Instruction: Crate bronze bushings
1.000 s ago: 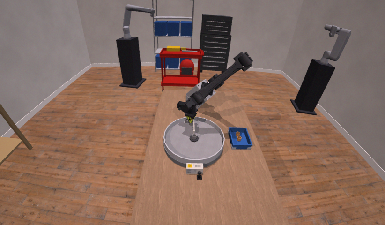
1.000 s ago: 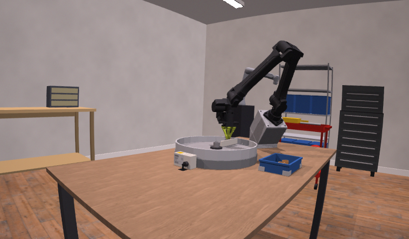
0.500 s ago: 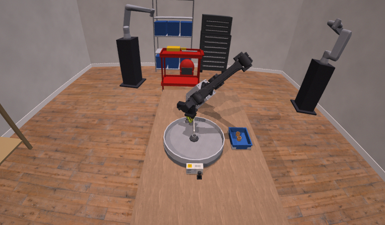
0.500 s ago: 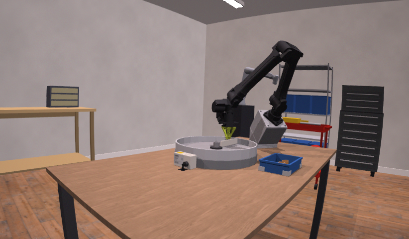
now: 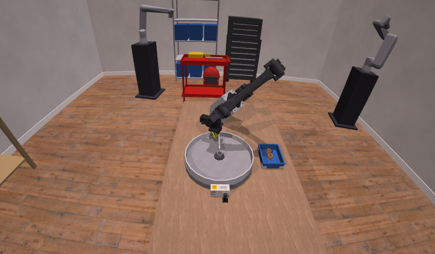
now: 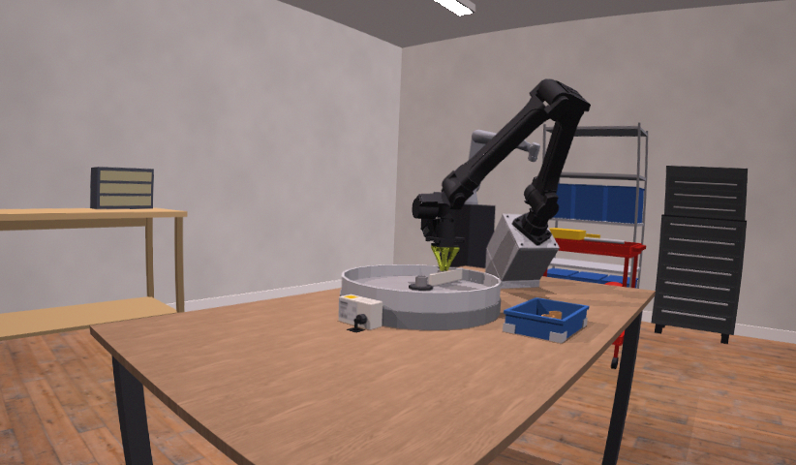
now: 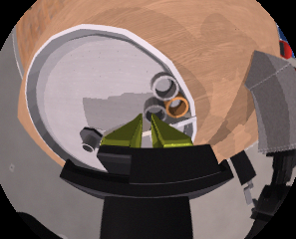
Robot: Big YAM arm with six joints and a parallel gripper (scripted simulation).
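The grey turning table [image 5: 218, 159] stands mid-table with a dark hub [image 5: 218, 155] and a white bar. My gripper [image 5: 215, 135] hovers just above its far edge, fingers nearly together and empty; it also shows in the exterior view [image 6: 443, 262]. In the wrist view my yellow-green fingers point down at a cluster by the rim: one bronze bushing [image 7: 178, 107], a steel bushing [image 7: 163, 84], and another steel bushing [image 7: 151, 108] partly hidden by my fingertips. The blue crate [image 5: 271, 152] to the right holds two bronze bushings [image 5: 270, 153].
A small white control box [image 5: 219, 190] sits at the turning table's front edge. My arm's grey base [image 6: 518, 256] stands behind the turning table. The raised rim runs around the turning table. The crate [image 6: 545, 317] lies close to the table's right edge.
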